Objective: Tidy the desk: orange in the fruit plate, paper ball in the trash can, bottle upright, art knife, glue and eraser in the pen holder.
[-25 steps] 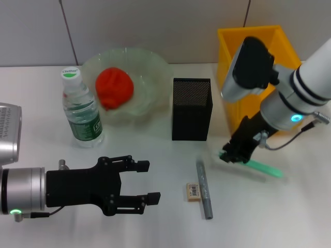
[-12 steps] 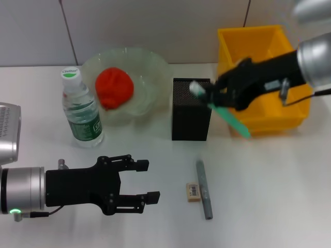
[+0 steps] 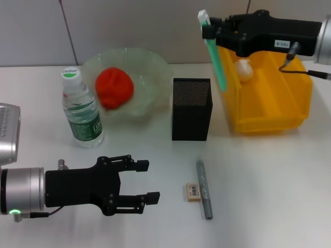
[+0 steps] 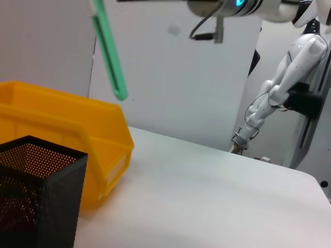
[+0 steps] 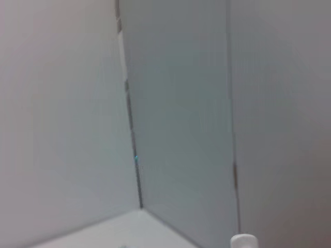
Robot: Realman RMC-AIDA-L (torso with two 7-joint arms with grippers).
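- The right gripper [image 3: 209, 32], raised high above the desk near the back wall, pinches the upper end of a green art knife [image 3: 216, 57], which hangs steeply downward, its white cap end above the fingers.
- The knife's lower tip hangs in the air between the pen holder [image 3: 191, 109] and the trash can [image 3: 269, 98], above both and touching neither; the left wrist view shows the green blade [image 4: 109, 51] hanging clear of the yellow bin [image 4: 62, 144] and the mesh cup [image 4: 36, 196].
- The paper ball [image 3: 244, 68] lies inside the trash can, just beside the gripper.
- The grey glue stick [image 3: 204, 189] and the eraser [image 3: 193, 191] lie side by side on the desk in front of the pen holder.
- The orange [image 3: 114, 88] sits in the fruit plate [image 3: 150, 67]; the bottle [image 3: 81, 109] stands upright beside it.
- The left gripper [image 3: 147, 181] rests low over the near desk, fingers spread, holding nothing.
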